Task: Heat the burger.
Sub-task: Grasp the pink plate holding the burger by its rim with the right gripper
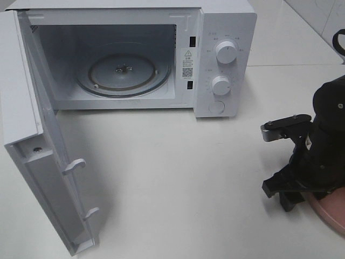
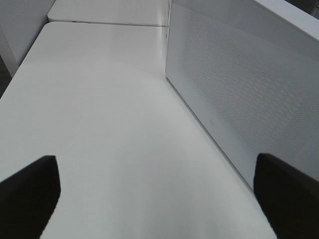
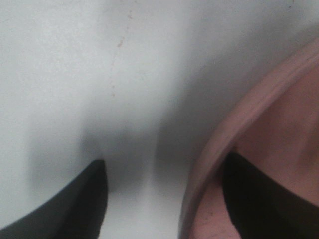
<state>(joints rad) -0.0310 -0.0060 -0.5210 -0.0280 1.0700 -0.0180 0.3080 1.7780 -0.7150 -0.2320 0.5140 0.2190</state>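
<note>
White tabletop (image 1: 178, 178); right jaws seemingly straddle rim of half-hidden plate (image 3: 279, 119).

From my console this reads as a mock kitchen in a robot lab: a white microwave (image 1: 186, 32) with its door (image 1: 32, 162) open on a plain white bench (image 1: 178, 172), pale wall tiles (image 1: 318, 19) behind, a black robot arm (image 1: 329, 135) alongside.

Found free room over white worktop (image 1: 178, 178) into open white microwave (image 1: 226, 32); hemmed by swung-out white door (image 1: 48, 178) along left edge, pink round plate (image 1: 331, 216) at front-right corner.
</note>
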